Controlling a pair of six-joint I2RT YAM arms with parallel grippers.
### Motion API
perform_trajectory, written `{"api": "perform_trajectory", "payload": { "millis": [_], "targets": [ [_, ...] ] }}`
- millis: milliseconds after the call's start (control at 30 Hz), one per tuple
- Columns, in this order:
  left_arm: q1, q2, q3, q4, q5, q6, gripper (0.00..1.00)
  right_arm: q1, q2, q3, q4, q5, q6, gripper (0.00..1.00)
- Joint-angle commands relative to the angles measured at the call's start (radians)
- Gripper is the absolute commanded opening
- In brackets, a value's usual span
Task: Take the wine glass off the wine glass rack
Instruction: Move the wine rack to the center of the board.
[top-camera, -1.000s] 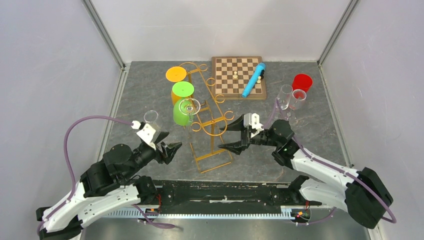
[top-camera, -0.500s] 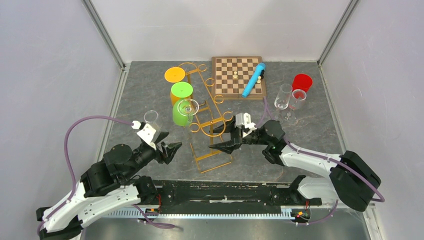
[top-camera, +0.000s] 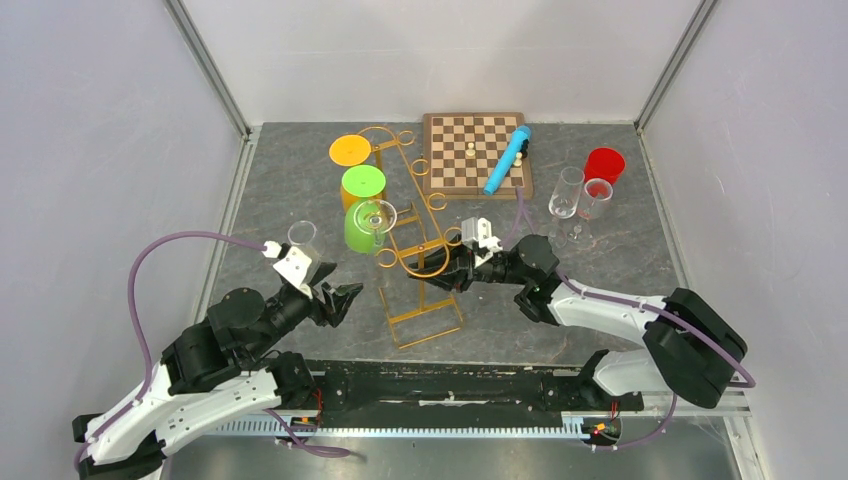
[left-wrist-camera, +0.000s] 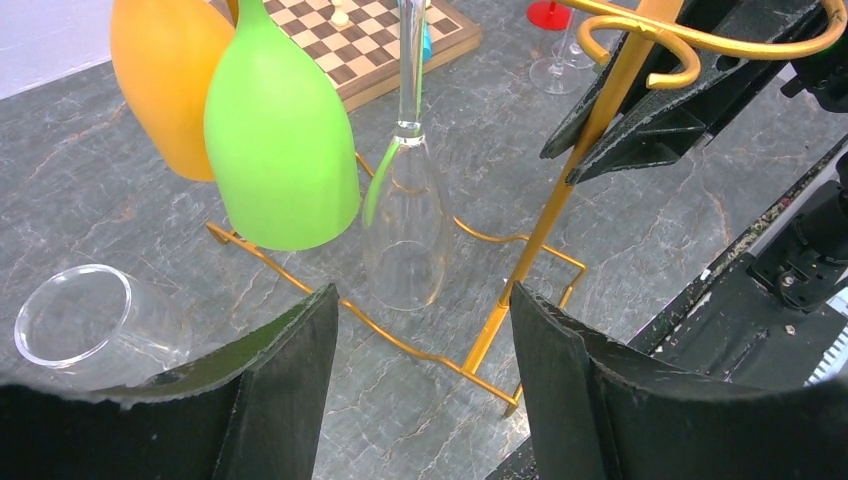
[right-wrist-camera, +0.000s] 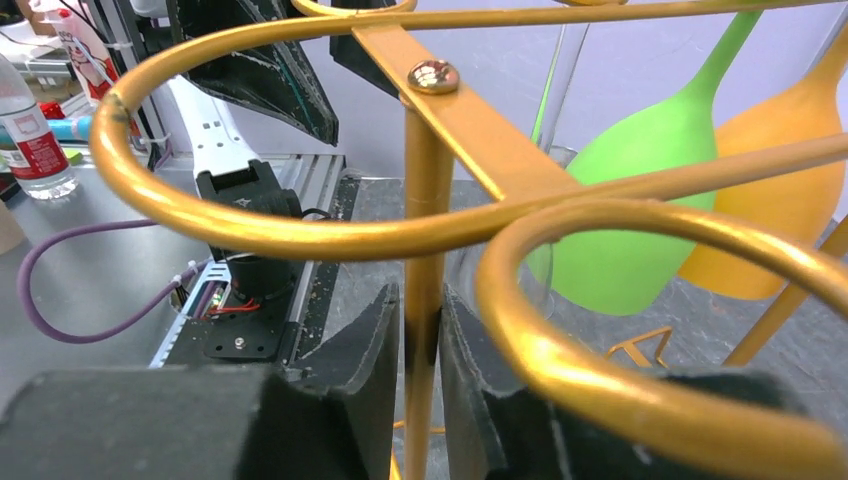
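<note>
The right tool (right-wrist-camera: 422, 340) pinches the wine glass rack (left-wrist-camera: 560, 200) in the middle of the tabletop (top-camera: 600, 290), so the part-open, empty left tool (left-wrist-camera: 422, 340) should softly grip the clear wine glass (left-wrist-camera: 405, 230) hanging there and slide it off.

One rack (left-wrist-camera: 560, 200); three glasses hung on it, orange (left-wrist-camera: 165, 90), green (left-wrist-camera: 280, 150) and clear (left-wrist-camera: 405, 240); three loose clear glasses (top-camera: 302, 235) (top-camera: 567, 192) (top-camera: 596, 195); one red cup (top-camera: 604, 163); one chessboard (top-camera: 450, 170); one blue object (top-camera: 507, 160); two pawns (top-camera: 470, 150) (top-camera: 517, 158).
</note>
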Motion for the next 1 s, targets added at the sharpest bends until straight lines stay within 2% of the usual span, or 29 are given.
{"api": "perform_trajectory", "payload": {
  "millis": [0,67,100,333,633,967],
  "targets": [
    [0.006,0.005,-0.003,0.039,-0.02,-0.047,0.7,0.009,0.012,0.049,0.046,0.001,0.0,0.16],
    [0.006,0.005,-0.002,0.04,-0.022,-0.046,0.7,0.009,0.014,0.051,0.043,0.006,-0.001,0.01],
    [0.006,0.004,-0.003,0.039,-0.023,-0.047,0.7,0.009,0.012,0.049,0.039,0.007,-0.003,0.0],
    [0.006,0.003,-0.003,0.038,-0.028,-0.046,0.7,0.01,-0.009,0.027,0.021,0.051,-0.007,0.0],
    [0.007,0.002,-0.003,0.039,-0.032,-0.046,0.7,0.06,-0.137,-0.052,-0.094,0.276,-0.096,0.0],
    [0.006,0.0,-0.003,0.037,-0.035,-0.05,0.7,0.117,-0.243,-0.137,-0.139,0.504,-0.19,0.0]
  ]
}}
